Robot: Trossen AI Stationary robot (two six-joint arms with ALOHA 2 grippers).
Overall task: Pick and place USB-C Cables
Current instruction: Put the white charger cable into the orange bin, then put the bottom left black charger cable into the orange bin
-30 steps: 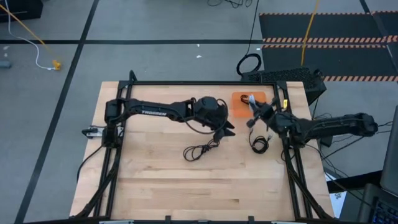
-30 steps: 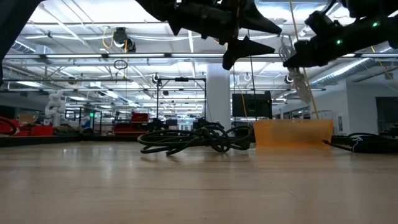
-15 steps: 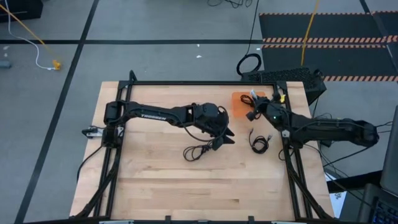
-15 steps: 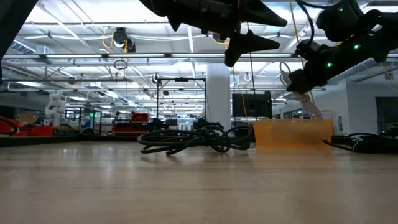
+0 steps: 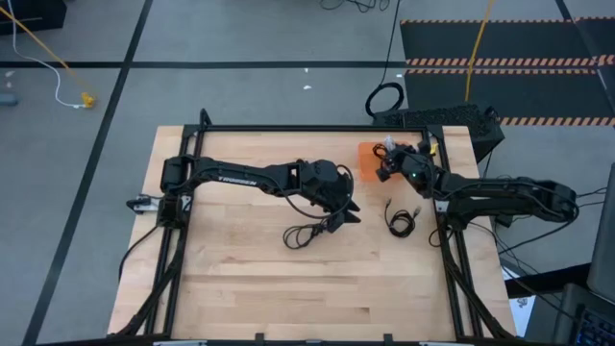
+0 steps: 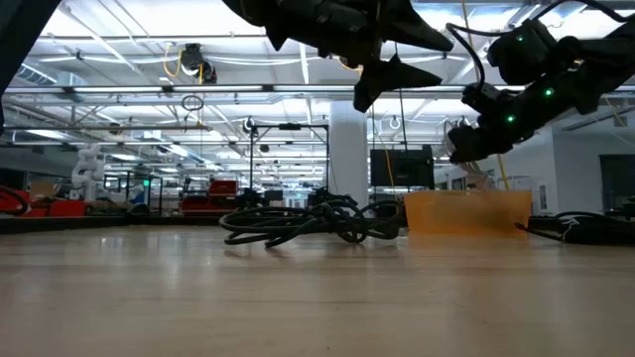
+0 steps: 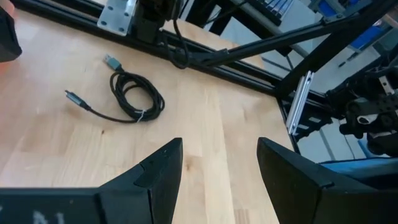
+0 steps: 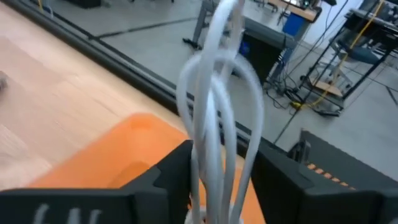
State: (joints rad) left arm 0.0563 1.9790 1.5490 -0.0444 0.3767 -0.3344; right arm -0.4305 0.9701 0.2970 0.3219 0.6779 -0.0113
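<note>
The right gripper [image 5: 388, 160] hangs over the orange tray [image 5: 369, 163] at about 1 o'clock on the table [image 5: 240, 279], its fingers [image 8: 171, 171] opening around a white cable [image 8: 214, 99] whose loops stand up between them, directly above the tray's orange floor. The left gripper [image 5: 344, 216] hovers near the table's middle with its jaws spread and nothing between them (its wrist camera shows bare wood in the gap). A loose black cable [image 5: 306, 234] lies on the wood at its 8 o'clock, just beside the fingertips but not touched. A 2nd black cable [image 5: 401, 221], a tidier coil with both plugs showing, rests at the left gripper's 3 o'clock, well apart, and below the right arm at roughly its gripper's 5 o'clock.
</note>
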